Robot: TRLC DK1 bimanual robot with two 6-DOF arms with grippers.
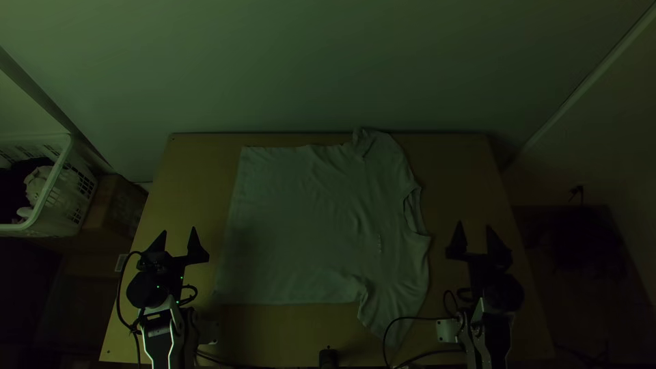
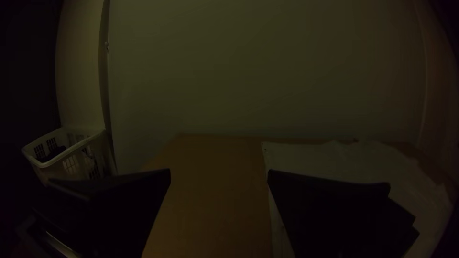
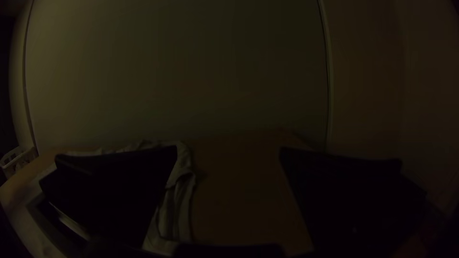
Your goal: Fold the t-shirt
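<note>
- The t-shirt (image 1: 301,225) is laid out on the tabletop (image 1: 184,164), its body spread broadly flat, with shallow wrinkles running through the chest and shoulder area.
- The hem is directed to the left, and the neck opening (image 1: 413,210) is turned to the right.
- One sleeve (image 1: 363,142) is placed at the far edge of the tabletop, where its end is rumpled; the other sleeve (image 1: 391,326) is extended toward the near edge.
- A small mark (image 1: 380,243) is borne on the chest.
- The left hand (image 1: 179,232) is positioned left of the hem, near the t-shirt, and is pointed toward the far side. Its fingers are held wide apart; in the left wrist view nothing is gripped between them.
- The right hand (image 1: 474,227) is positioned right of the neck opening, likewise pointed toward the far side. Its fingers are set wide apart, and nothing is gripped.
- A white basket (image 1: 53,188) is seen beyond the tabletop's left side; dark and pale cloth (image 1: 35,183) is contained in it.
- A brown box (image 1: 113,208) is situated between the basket and the tabletop.
</note>
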